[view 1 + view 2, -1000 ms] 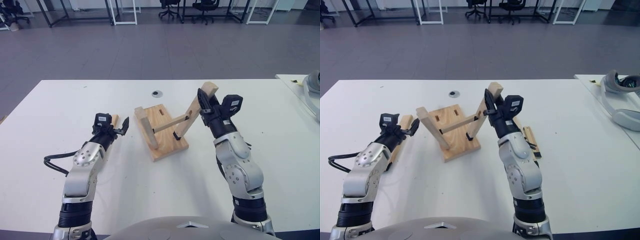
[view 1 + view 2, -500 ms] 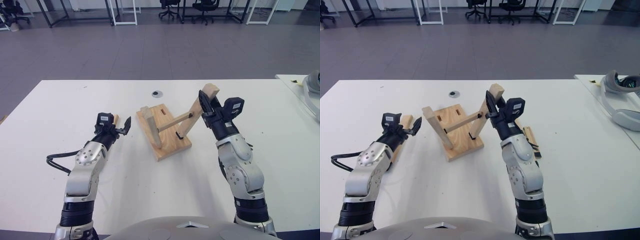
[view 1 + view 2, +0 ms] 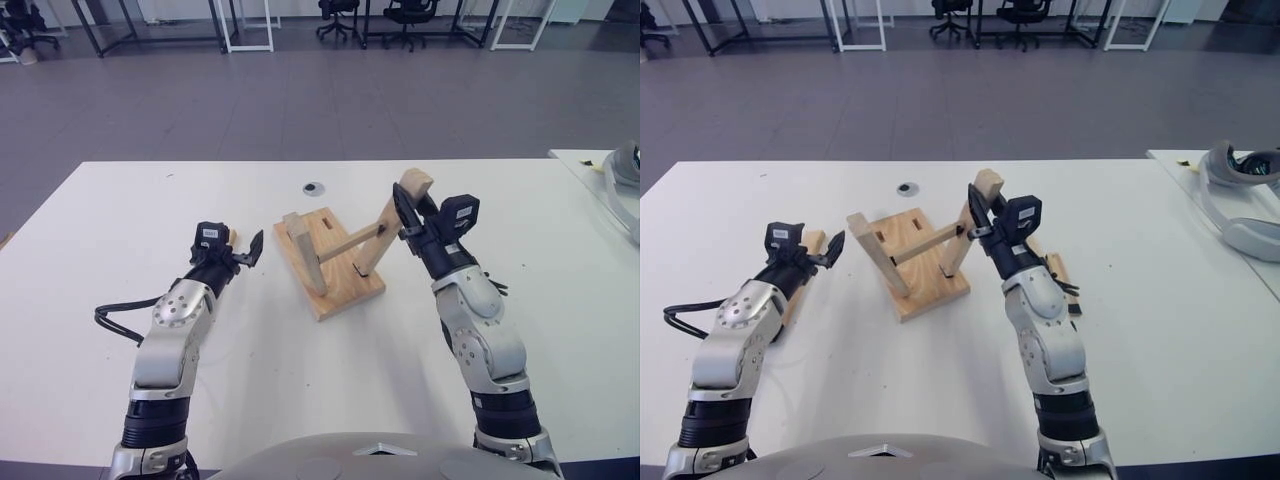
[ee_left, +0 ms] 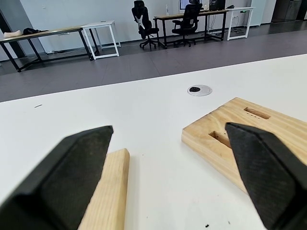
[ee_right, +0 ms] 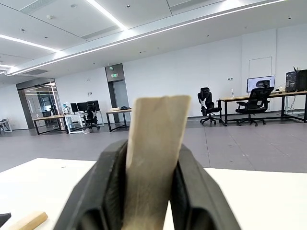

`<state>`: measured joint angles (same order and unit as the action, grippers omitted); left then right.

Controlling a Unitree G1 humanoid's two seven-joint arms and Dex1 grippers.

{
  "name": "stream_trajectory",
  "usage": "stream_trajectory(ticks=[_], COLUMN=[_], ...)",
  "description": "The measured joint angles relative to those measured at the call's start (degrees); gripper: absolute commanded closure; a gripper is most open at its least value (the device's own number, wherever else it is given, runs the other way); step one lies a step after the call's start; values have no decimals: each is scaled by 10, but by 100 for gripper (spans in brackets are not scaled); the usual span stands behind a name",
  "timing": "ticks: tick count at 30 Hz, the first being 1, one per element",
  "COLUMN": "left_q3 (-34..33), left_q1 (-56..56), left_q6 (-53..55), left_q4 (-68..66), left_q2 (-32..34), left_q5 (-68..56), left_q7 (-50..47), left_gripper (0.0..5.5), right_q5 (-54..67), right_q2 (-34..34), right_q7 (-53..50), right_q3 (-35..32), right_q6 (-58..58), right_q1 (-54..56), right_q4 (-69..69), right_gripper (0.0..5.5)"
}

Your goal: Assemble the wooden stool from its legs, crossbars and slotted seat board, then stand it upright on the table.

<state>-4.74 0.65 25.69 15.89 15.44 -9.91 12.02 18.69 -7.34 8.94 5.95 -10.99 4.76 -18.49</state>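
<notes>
White bench (image 3: 100, 230) under your arms carries the half-built stool. Its slotted seat board (image 3: 340, 290) lies near the middle, with two legs rising from it, joined by a crossbar (image 3: 350, 240). Your right gripper (image 3: 410, 212) is clamped on the upper part of the right-hand leg (image 3: 378, 240), which leans away from the left-hand leg (image 3: 303, 252). Your left gripper (image 4: 168, 132) sits low, just left of the board. Its fingers are spread wide and hold nothing. A loose wooden piece (image 4: 108, 191) lies just beside one finger.
</notes>
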Motion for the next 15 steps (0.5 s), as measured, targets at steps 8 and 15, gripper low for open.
stream_trajectory(ticks=[8, 15], left_q3=[0, -1], left_q1=[-1, -1], left_q6=[-3, -6], left_q4=[-2, -3], left_q2=[-3, -4], left_q5=[0, 0], left_q7=[-1, 0], left_gripper=[119, 119], right_q5=[40, 37], right_q2=[-29, -41], right_q7=[18, 22], right_q3=[-9, -16], right_q6=[-120, -147], right_q1=[-6, -1], right_q4=[10, 0], right_gripper=[312, 258])
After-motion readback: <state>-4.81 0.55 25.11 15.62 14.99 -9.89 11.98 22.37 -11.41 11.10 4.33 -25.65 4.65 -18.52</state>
